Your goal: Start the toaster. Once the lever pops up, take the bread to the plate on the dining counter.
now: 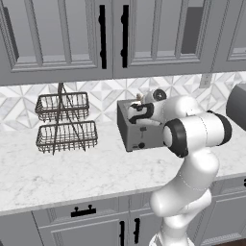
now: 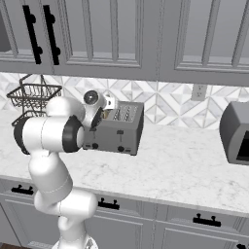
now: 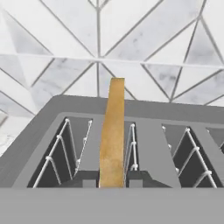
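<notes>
The grey four-slot toaster (image 1: 139,134) (image 2: 119,130) stands on the marble counter against the tiled wall. My gripper (image 1: 139,106) (image 2: 103,114) hangs right over its top, pointing forward at the wall, tilted down. In the hand view the tan bread (image 3: 112,131) stands on edge, upright, above the toaster's wire-lined slots (image 3: 65,153). The gripper (image 3: 111,183) is shut on the bread's near end, with a dark fingertip (image 3: 89,183) on each side. A sliver of the bread (image 1: 138,98) shows beside the hand. The plate and the dining counter are out of view.
A two-tier wire basket (image 1: 62,120) (image 2: 31,95) stands left of the toaster. A dark grey appliance (image 1: 238,103) (image 2: 236,131) sits at the right. Upper cabinets (image 1: 110,38) hang close above. A wall outlet (image 2: 197,91) is on the backsplash.
</notes>
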{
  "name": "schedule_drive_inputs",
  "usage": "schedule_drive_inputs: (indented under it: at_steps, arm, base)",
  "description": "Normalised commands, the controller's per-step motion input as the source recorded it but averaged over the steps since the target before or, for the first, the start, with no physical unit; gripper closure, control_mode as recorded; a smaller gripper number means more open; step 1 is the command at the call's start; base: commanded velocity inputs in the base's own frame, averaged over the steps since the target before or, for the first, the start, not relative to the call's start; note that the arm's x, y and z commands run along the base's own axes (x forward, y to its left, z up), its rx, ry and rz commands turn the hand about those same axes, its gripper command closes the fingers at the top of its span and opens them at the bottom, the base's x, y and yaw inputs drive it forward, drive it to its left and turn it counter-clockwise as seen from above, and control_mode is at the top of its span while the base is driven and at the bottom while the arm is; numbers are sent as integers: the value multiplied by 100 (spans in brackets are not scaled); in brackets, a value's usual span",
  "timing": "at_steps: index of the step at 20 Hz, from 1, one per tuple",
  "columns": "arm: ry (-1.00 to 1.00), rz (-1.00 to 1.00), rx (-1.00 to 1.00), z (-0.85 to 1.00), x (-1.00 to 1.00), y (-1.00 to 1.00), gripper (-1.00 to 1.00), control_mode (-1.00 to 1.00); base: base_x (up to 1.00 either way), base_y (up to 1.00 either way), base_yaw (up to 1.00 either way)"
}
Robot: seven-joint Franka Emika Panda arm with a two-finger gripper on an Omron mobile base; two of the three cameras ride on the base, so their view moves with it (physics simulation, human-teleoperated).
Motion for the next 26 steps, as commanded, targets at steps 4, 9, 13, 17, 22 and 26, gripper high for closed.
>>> schedule_drive_inputs:
  at_steps: [4,9,13,17,22,26]
  arm:
    - [-26,-2,2,38,0,-13,100,-100]
    - [-24,0,2,52,-22,-20,100,-100]
    - [-17,0,7,50,-48,-30,100,-100]
    - [1,0,13,24,-74,-41,100,-100]
    - [9,0,18,47,-93,-28,100,-100]
    - [13,0,16,39,-100,-7,100,-100]
  base:
    - [0,0,0]
    - [0,0,0]
    - [0,0,0]
    - [0,0,0]
    - [0,0,0]
    - [0,0,0]
